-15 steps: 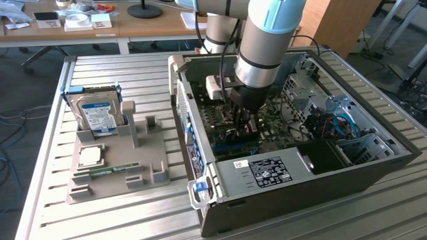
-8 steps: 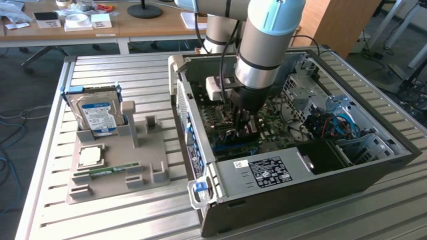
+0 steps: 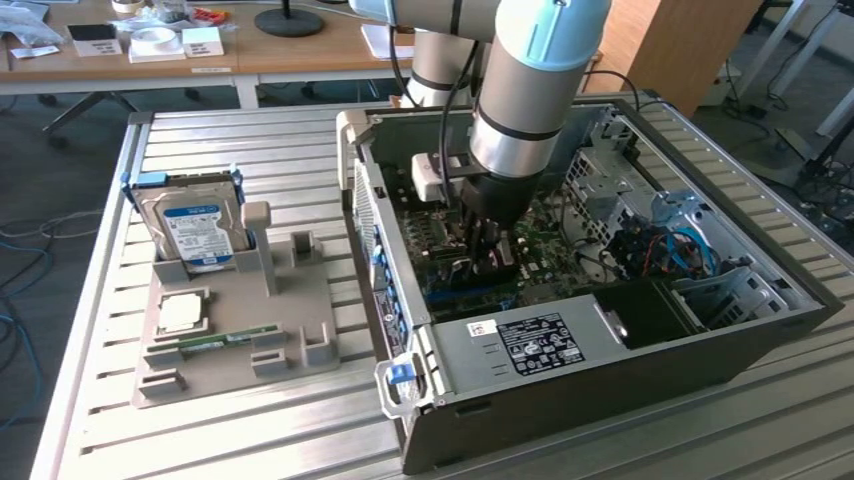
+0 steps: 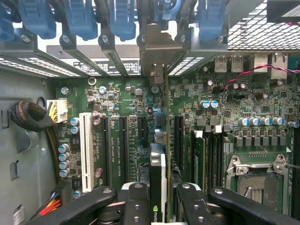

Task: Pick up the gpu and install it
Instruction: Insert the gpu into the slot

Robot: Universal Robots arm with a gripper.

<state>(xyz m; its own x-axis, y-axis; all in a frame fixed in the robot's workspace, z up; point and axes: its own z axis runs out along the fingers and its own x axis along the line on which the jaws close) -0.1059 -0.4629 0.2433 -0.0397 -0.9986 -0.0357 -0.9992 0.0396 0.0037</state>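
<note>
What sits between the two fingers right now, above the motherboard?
In the wrist view, the gpu stands edge-on between the fingers, held over the motherboard, its bracket up at the rear slot openings.

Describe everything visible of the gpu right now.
The gpu is seen edge-on in the wrist view: a thin card standing upright between the gripper fingers, which are closed on it, with a pale logo on its near edge. Its metal bracket reaches up to the case's rear slot openings. It stands over the motherboard, in line with the black expansion slots; whether it is fully seated cannot be told. In the exterior view it is deep inside the open computer case, under the arm.
</note>
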